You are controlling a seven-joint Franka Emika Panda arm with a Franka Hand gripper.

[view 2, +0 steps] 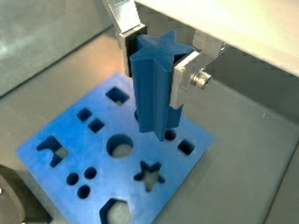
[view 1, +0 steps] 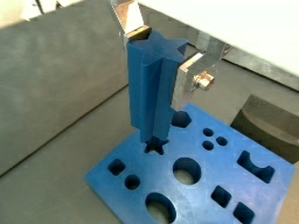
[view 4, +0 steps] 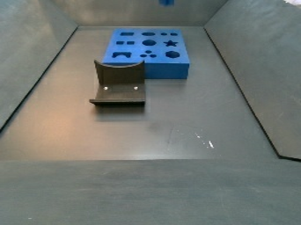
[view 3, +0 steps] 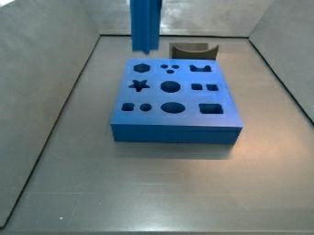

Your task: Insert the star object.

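Grey walls close in a grey tabletop [view 4: 177,132] on which one flat blue block [view 3: 175,124] lies, pierced by many shaped holes, a star-shaped hole [view 3: 139,86] among them. One dark grey curved piece [view 4: 119,83] sits on the tabletop just beside the block.

One claw [view 1: 158,54] is present, and both wrist views show it pointing downward above the block, its silver fingers [view 2: 121,17] closed on the upper end of the star object [view 1: 152,96]. That single bright blue peg hangs upright between the fingers, its star-shaped top visible in a wrist view [view 2: 158,87]. Its lower end is above the block's top face; in a wrist view it appears right over the star-shaped hole, though whether it touches the block cannot be told. In a side view the peg [view 3: 145,23] comes down from the upper edge, near the block's far side; the claw itself is out of sight in both side views.
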